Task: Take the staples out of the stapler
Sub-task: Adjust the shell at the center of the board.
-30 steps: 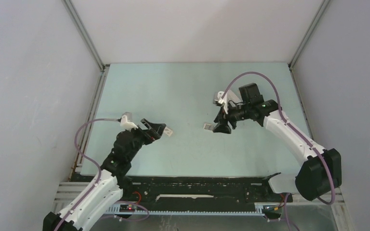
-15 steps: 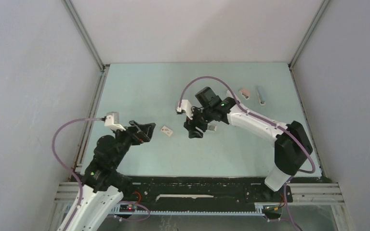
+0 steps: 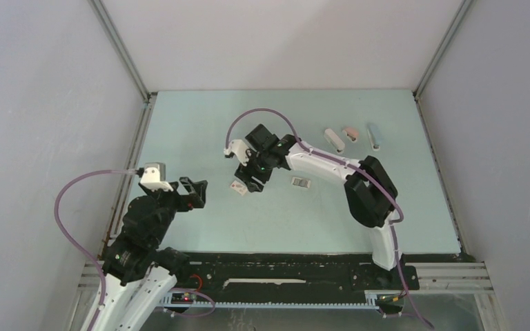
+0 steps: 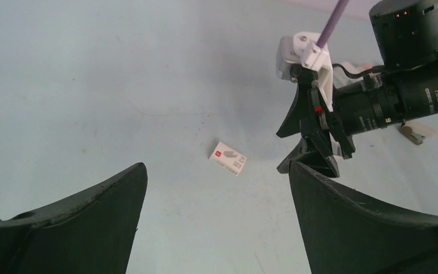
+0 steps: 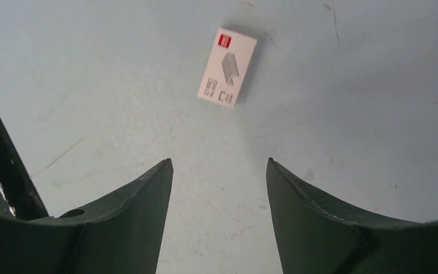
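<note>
Presently on the pale green table [image 3: 200,124], as seen from the near edge:

Staplers, three, in a row toward the far right: white stapler [image 3: 335,140], pink stapler [image 3: 350,132], blue stapler [image 3: 374,136]. All lie flat, well apart from both arms.

Small white boxes, two. The first box [image 5: 227,67], with a red mark, lies flat just ahead of the right gripper [image 5: 219,162]. The second box [image 3: 301,182] lies beside the right forearm, its markings too small to read.

Grippers, two. The right gripper has its fingers spread with nothing between them. The left gripper [image 3: 194,192] is spread wide, empty, and faces the first box.

Of the staples, none can be made out. Each stapler is too small to show whether it is open or loaded.
</note>
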You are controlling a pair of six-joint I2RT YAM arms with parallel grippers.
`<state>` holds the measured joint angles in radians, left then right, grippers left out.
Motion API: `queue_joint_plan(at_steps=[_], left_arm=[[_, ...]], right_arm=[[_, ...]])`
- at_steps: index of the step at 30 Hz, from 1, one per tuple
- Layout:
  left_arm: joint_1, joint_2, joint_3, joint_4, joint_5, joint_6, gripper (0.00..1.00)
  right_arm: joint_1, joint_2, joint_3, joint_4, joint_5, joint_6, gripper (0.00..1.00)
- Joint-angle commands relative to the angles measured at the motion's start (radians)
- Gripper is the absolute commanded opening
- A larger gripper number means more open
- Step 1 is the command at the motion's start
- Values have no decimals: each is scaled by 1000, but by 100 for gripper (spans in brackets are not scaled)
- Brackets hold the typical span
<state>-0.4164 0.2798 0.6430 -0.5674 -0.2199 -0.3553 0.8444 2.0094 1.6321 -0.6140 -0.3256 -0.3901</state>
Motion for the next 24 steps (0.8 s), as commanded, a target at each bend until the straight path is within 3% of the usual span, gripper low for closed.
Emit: queue_joint_plan(at_steps=[1,10,24], left_arm=[[7,-16,35,-25,-44,58,100],[9,-86,31,-26,-97,58,100],[16,-153,21,-19,-114,56,100]], right_arm=[[34,64,120,-6,62,54,71],[40,241,358,-103,12,110,76],[95,365,420,-115,155,141,76]])
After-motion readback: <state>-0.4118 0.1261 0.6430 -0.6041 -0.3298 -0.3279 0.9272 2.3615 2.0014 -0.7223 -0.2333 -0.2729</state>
